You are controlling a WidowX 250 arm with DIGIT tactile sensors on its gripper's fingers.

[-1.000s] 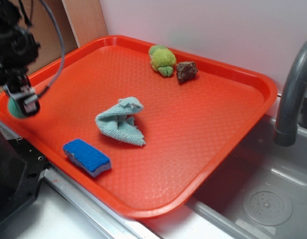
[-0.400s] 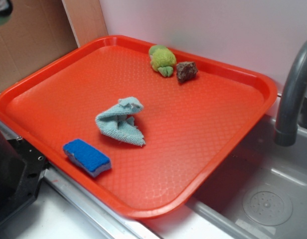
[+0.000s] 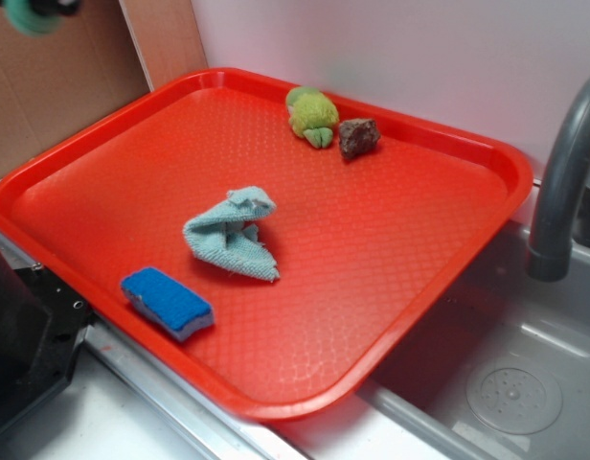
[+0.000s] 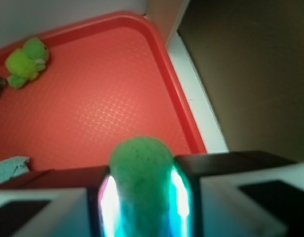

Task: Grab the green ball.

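Green ball (image 4: 141,173), small, round and fuzzy-looking, is sitting pinched between the black gripper's (image 4: 141,197) fingers (image 4: 68,197), jaws closing narrow on it, high above the red plastic tray (image 3: 487,158); exterior view is catching it at the top left corner (image 3: 29,13). Lying on the tray: crumpled pale teal cloth (image 3: 233,233), blue rectangular sponge (image 3: 167,302), yellow-green plush toy (image 3: 311,115), brown lumpy rock (image 3: 358,136).

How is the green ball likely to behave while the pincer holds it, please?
The green ball looks soft and fuzzy, so it probably squashes slightly and resists slipping. It seems light. Being round, it would likely roll across the red tray if released.
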